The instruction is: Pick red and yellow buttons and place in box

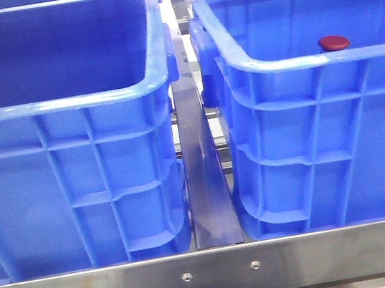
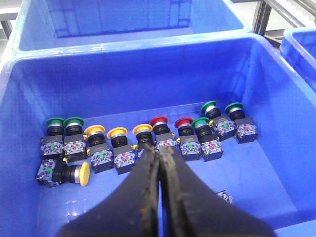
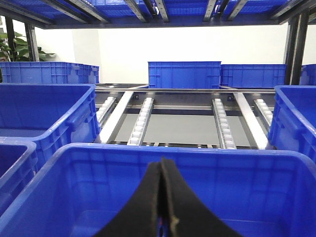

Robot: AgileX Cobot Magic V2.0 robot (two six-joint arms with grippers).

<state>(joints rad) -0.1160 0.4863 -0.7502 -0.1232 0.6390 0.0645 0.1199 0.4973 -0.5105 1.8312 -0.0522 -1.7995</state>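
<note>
Buttons sit mostly out of sight from the front: only 1 dark-red cap [image 1: 334, 42] shows, peeking over the near rim of the right-hand blue crate [image 1: 311, 61]. A second blue crate [image 1: 63, 105] stands to its left, a steel rail [image 1: 203, 178] running between the 2, and a steel bar [image 1: 212, 275] crosses in front of both. Neither arm shows in this view.

From the left wrist, the left gripper [image 2: 159, 163] hangs over a blue crate [image 2: 148, 49] with its 2 dark fingers pressed together, nothing between them. On the crate floor beyond lies a row of push buttons: 2 green-capped ones [image 2: 64, 123] at one end, then 3 yellow ones [image 2: 117, 133], then 2 red ones [image 2: 172, 121], then 3 more green ones [image 2: 216, 108]. Another yellow button [image 2: 83, 174] lies tipped on its side apart from the row. The fingertips are just in front of the yellow and red buttons in the middle of the row.

From the right wrist, the right gripper [image 3: 161, 170] is likewise closed and empty, poised above another blue crate [image 3: 49, 163]. Beyond it are roller tracks [image 3: 140, 121] and more blue crates [image 3: 185, 74] against a white wall.
</note>
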